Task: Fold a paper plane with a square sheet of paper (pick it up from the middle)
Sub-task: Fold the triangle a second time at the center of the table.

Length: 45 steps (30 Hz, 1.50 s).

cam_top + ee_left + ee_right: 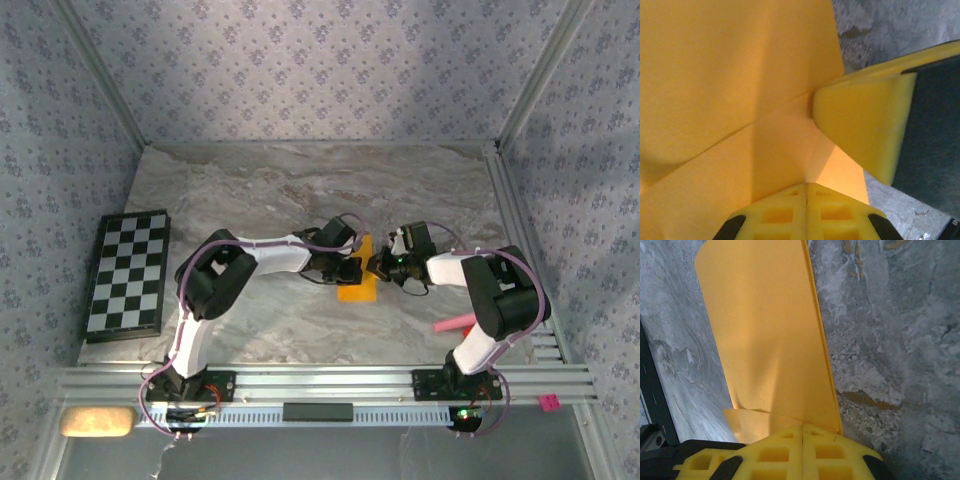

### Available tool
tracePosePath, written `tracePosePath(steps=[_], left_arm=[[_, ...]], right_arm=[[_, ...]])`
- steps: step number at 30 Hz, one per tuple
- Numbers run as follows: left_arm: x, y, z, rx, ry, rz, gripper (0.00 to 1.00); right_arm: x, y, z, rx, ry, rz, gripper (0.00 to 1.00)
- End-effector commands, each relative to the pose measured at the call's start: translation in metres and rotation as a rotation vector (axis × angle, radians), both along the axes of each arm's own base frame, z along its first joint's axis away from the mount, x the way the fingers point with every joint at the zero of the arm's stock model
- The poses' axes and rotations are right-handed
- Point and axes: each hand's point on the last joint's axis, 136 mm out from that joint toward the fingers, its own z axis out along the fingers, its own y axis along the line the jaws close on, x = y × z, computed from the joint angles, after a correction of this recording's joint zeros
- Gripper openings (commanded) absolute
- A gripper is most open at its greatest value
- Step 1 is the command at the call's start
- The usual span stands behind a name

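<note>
My two arms meet near the middle of the marbled tabletop [300,180], where the orange-yellow sheet of paper [358,290] sits between them, creased and partly folded. The left gripper [352,270] is clenched on one side of the sheet, and on my left wrist camera I see its yellow fingertips pressed together over the paper. The right gripper [384,266] pinches the opposite side, folded layers rising from its closed fingers. A chequered board [128,272] lies along the tabletop's left edge and a pink stick [455,322] rests near the right edge, both well apart from the paper.
</note>
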Motion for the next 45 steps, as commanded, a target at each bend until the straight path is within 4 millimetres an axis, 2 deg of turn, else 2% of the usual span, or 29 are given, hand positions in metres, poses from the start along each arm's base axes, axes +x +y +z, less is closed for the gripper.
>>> tracePosePath(steps=[1,4,7,13,16,21,28,39,45], left_arm=[[0.0,0.0,0.001,-0.01,0.012,0.012,0.06],[0.0,0.006,0.004,-0.001,0.003,0.025,0.06],[0.002,0.005,0.016,-0.023,-0.017,0.03,0.07],[0.008,-0.01,0.031,-0.113,-0.02,0.045,0.08],[0.009,-0.01,0.022,-0.099,-0.006,0.061,0.08],[0.003,0.007,-0.006,-0.02,0.032,0.107,0.08],[-0.016,0.027,-0.021,0.03,0.078,0.111,0.08],[-0.034,0.043,-0.014,0.029,0.077,0.081,0.13],[-0.048,0.058,-0.019,0.034,0.097,0.092,0.13]], right_arm=[[-0.024,-0.019,-0.034,-0.1,0.131,-0.025,0.03],[-0.027,-0.02,-0.037,-0.106,0.138,-0.031,0.03],[-0.029,-0.021,-0.039,-0.109,0.143,-0.03,0.03],[-0.027,-0.021,-0.037,-0.111,0.141,-0.032,0.03],[-0.028,-0.021,-0.038,-0.114,0.144,-0.029,0.03],[-0.029,-0.022,-0.04,-0.12,0.154,-0.025,0.03],[-0.035,-0.026,-0.047,-0.152,0.182,-0.027,0.03],[-0.035,-0.028,-0.046,-0.16,0.181,-0.031,0.02],[-0.036,-0.029,-0.046,-0.161,0.182,-0.03,0.02]])
